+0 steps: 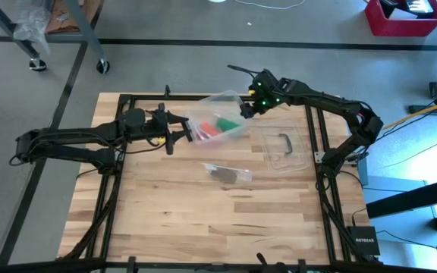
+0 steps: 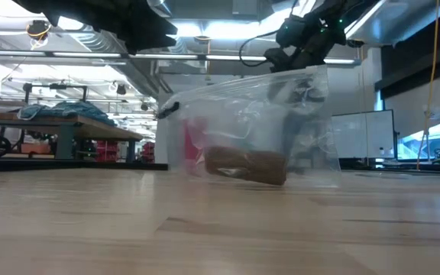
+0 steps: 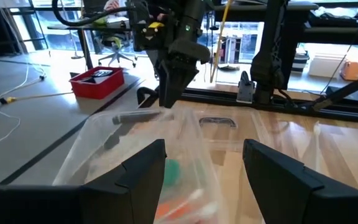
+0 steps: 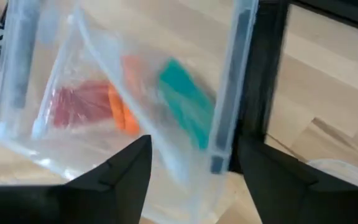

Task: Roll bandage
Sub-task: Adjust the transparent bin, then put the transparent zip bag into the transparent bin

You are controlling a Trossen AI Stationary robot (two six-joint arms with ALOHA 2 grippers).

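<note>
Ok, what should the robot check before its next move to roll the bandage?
1. Brown fabric bandage roll free to grab: not ok, it lies inside a small clear plastic bag.
2. Left hand open: ok.
3. Right hand open: ok.
4. Large clear plastic box of coloured items out of the way: not ok, it sits between both hands.
5. Clear plastic lid with black handle apart from the bandage: ok.
</note>
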